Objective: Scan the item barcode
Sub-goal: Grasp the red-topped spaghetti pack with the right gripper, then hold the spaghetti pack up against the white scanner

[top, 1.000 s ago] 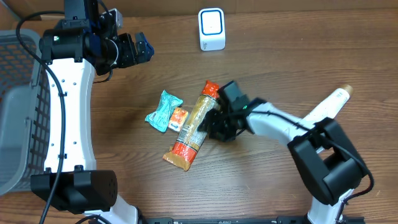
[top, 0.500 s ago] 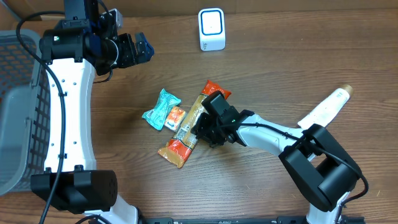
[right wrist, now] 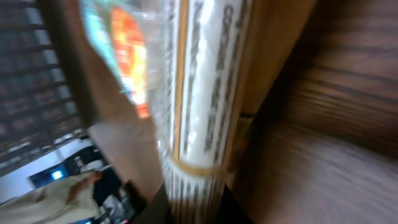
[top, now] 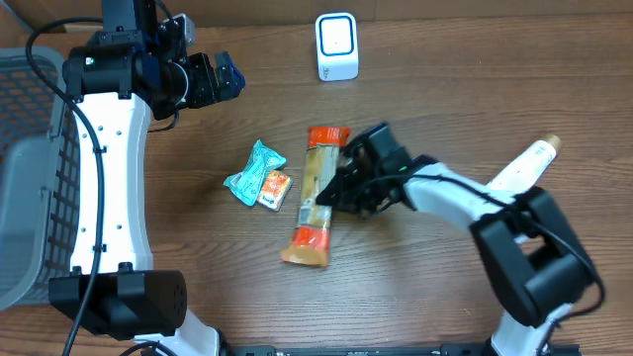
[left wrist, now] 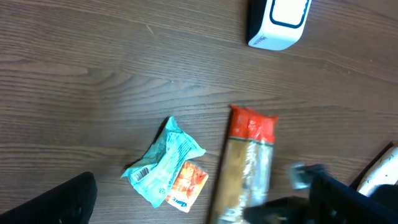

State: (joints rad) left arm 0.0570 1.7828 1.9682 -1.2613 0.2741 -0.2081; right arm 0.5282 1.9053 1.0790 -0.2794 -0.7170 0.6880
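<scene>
A: How far along is the scan?
B: Early, I'd say. The right pincer (top: 339,194) is clamped on the middle of the snack pack (top: 315,213), at mid-bench (top: 445,99) and well apart from the scanner (top: 336,46). Showing it the barcode is left.
A: And the left pincer (top: 229,77)?
B: Spread wide, empty.
A: The pack?
B: Long clear sleeve, orange ends, printed stripes.

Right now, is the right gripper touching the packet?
Touching. The right wrist view shows the packet pinched in the right gripper; the overhead view agrees.
</scene>
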